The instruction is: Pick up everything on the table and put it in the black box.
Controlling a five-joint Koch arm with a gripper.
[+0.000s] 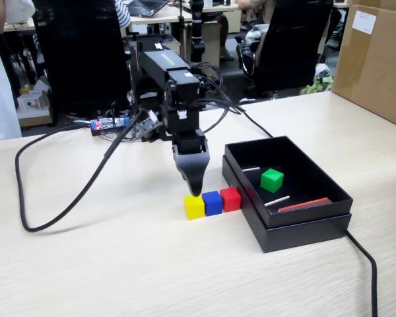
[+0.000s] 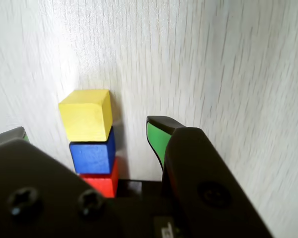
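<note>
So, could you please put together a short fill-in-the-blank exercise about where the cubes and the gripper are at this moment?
1. The only cube inside the black box is the ____ one.
2. In the row of three cubes on the table, the middle cube is ____.
3. In the fixed view, the gripper hangs just above the ____ cube.
4. In the wrist view, the cube farthest from the camera is ____.

Missing words: green; blue; yellow; red.

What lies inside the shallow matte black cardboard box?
Inside the black box: a green cube, two thin white sticks and a flat red-orange strip. The near wall hides part of the floor.
</note>
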